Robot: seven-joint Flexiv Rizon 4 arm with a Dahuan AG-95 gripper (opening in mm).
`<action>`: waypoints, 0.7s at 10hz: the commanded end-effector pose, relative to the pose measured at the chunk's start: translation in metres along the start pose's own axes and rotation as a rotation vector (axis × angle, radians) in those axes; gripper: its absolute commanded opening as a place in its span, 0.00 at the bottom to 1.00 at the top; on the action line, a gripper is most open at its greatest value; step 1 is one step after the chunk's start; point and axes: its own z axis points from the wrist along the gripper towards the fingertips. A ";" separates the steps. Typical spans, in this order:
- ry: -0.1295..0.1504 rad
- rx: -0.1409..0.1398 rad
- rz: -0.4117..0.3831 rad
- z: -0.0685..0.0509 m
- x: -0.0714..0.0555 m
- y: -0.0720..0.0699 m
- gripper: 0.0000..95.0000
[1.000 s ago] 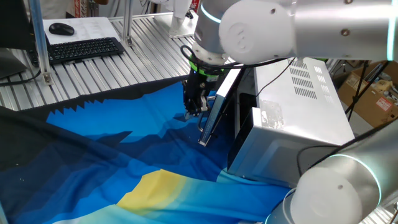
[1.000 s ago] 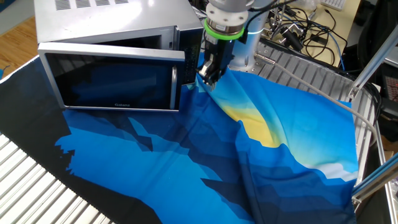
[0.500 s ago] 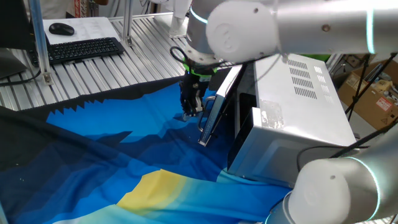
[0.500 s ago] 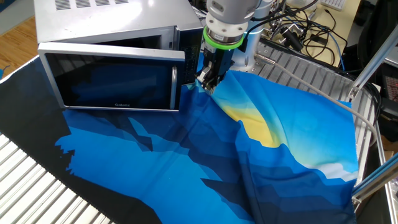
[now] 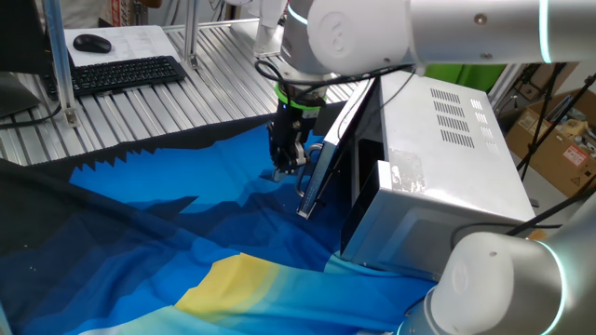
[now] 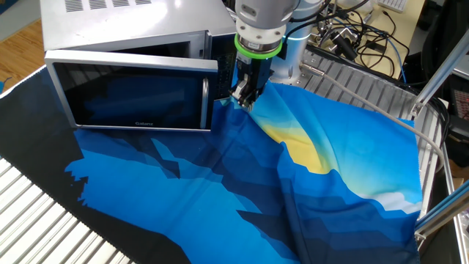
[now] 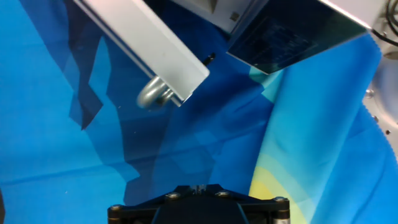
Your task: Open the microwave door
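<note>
Beside the free edge of the microwave door [image 6: 135,95], just off its curved silver handle [image 6: 204,103], the gripper [image 6: 242,96] hangs with its fingers pointing down at the blue and yellow cloth [image 6: 242,183]. Its jaws are pressed together; the hand view shows only the gripper's black base, no fingertips. Nothing is seen between them. That door stands partly swung out from the microwave [image 5: 447,158], dark glass facing outward, with a gap to the cavity visible behind it. From the hand view, the door's silver frame edge [image 7: 146,46] and the rounded end of the handle [image 7: 152,94] sit above the cloth. A black keyboard [image 5: 121,73] and mouse [image 5: 91,43] lie well apart from the microwave, on the slatted metal table [image 5: 158,107].
</note>
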 end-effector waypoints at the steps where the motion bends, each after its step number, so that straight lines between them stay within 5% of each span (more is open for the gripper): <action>1: 0.001 0.006 -0.002 0.001 0.000 -0.001 0.00; 7: 0.028 0.010 -0.004 0.002 0.001 -0.001 0.00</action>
